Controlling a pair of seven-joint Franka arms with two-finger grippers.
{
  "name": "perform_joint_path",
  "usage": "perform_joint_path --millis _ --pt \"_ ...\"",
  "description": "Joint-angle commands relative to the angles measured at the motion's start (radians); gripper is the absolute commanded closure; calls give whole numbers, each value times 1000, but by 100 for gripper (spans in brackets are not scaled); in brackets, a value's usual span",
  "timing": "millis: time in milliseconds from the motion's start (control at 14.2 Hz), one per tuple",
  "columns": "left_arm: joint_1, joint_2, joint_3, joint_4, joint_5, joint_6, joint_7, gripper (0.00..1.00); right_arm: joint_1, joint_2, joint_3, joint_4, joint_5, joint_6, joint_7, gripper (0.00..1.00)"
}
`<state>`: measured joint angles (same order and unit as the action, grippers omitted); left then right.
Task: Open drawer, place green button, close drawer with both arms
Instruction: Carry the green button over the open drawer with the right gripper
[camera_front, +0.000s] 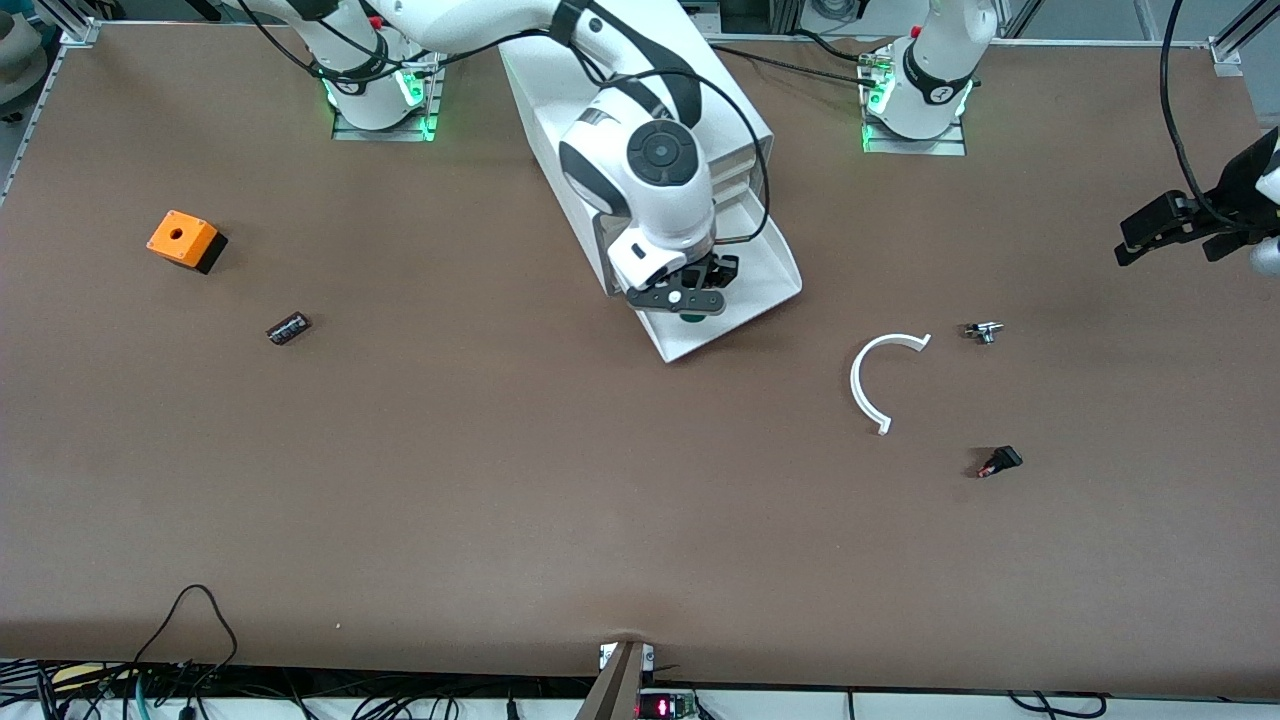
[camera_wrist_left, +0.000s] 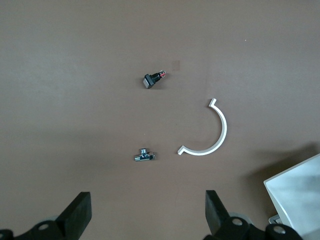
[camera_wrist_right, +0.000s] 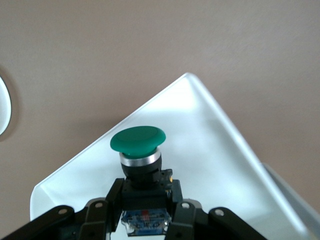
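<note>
- Plainly, the right gripper (camera_front: 697, 297) is clamped on the green push button (camera_wrist_right: 138, 140), gripping its black body just under the metal collar; it hangs over the drawer (camera_front: 775, 275), which is pulled out of the white cabinet (camera_front: 640, 95) at the table's twelve o'clock.
- The button looks small, light and rigid. Its domed cap is smooth and would slip, so the squared black body is the sounder place to hold, as now.
- The drawer is probably thin plastic, light and easily skewed. Its front lip, toward six o'clock, seems the natural place to push it shut.
- The left gripper (camera_front: 1165, 228) waits in the air over the three o'clock edge of the table, fingers (camera_wrist_left: 80, 212) spread and empty.
- Hidden: in the front view the right arm covers much of the cabinet and drawer, and only a sliver of green shows beneath the gripper.
- In the right wrist view the fingers partly hide the button's lower body.
- Whether the button touches the drawer floor is hard to judge; it appears just clear.
</note>
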<state>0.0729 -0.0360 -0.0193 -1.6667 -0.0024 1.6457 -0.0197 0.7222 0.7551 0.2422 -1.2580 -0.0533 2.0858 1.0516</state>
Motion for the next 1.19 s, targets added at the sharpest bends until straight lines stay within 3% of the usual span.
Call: perform_joint_path --millis 0,211,281,351,421,562,632,983,1124 --pt "-2 -27 -1 -42 -1 22 -11 0 22 32 -9 32 -19 2 59 100" --pt "-4 -22 -7 -45 28 19 6 0 29 50 -9 22 -19 2 97 96" --pt "-13 -22 -7 -60 28 8 4 0 29 50 -9 16 -19 2 99 75" --pt "-24 -15 -5 -67 28 8 -6 0 29 52 -9 14 -19 2 102 63" --pt "-27 -6 -5 -59 28 8 -9 0 31 53 -9 11 -22 3 100 58" --pt "-21 19 -7 -54 28 17 -13 0 29 52 -9 6 -28 2 99 36" --pt "-19 24 -7 -54 25 19 -16 0 22 47 -11 6 -30 2 96 3" --pt "-15 36 -7 -54 19 20 -51 0 5 -9 -72 16 -34 -22 50 0" --pt "-22 68 -8 -53 9 22 -124 0 -15 -69 -124 16 -28 -68 -83 0"
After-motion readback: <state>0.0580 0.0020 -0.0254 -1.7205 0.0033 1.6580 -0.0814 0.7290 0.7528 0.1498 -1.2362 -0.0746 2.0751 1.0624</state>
